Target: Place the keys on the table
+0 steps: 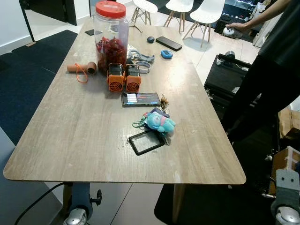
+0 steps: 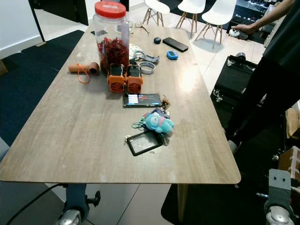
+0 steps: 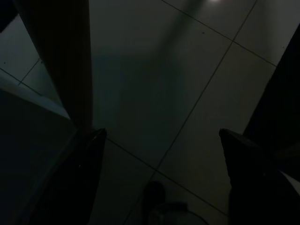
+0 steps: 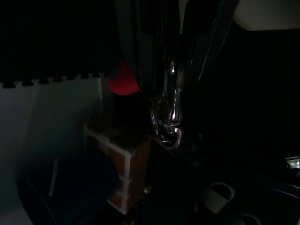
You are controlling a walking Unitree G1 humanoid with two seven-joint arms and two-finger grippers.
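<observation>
One arm matters: right gripper point(image 4: 171, 70) closed on hanging keys point(image 4: 168, 115), below bench point(image 1: 84, 131) edge, right side.

- Right arm point(image 1: 287, 196): grey-silver housing, flat block above a rounded joint with a circular metal end cap.
- Left arm point(image 1: 76, 216): rounded silver joint.
- Left gripper point(image 3: 161, 173): two black fingers point(image 3: 77, 178), broad and tapering, seen in deep shade.

A long wooden table point(image 1: 84, 140) is set on pale floor tiles point(image 1: 206, 51), with dark carpet point(image 1: 28, 61) laid at nine o'clock. White chairs point(image 1: 206, 11) are seen at twelve to one o'clock, and a white wall point(image 1: 11, 21) at eleven o'clock.
</observation>
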